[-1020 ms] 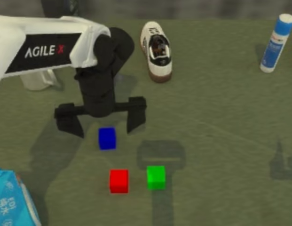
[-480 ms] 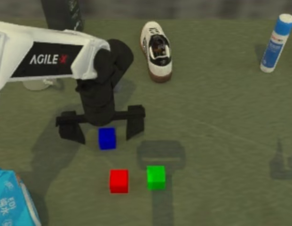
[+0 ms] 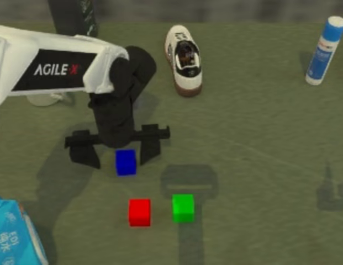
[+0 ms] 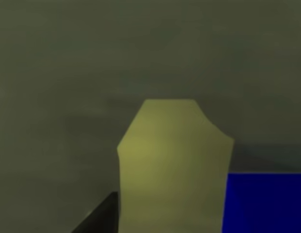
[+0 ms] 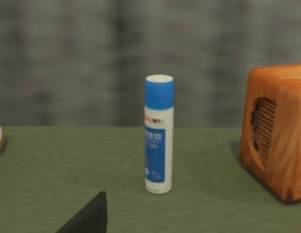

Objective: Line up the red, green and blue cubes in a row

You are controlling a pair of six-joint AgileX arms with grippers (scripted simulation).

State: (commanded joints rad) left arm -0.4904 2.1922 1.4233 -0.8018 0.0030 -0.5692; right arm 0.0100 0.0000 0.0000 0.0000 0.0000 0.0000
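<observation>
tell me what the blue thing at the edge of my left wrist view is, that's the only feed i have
Observer: It is the blue cube. The top view shows the left end effector open, with one finger on each side of it.
Operator: where are the other two cubes
Observer: The red cube and green cube sit side by side with a gap between them, closer to the top view's lower edge than the blue one.
Operator: and the right arm
Observer: It is outside the top view; its wrist camera faces a blue-capped bottle.
</observation>
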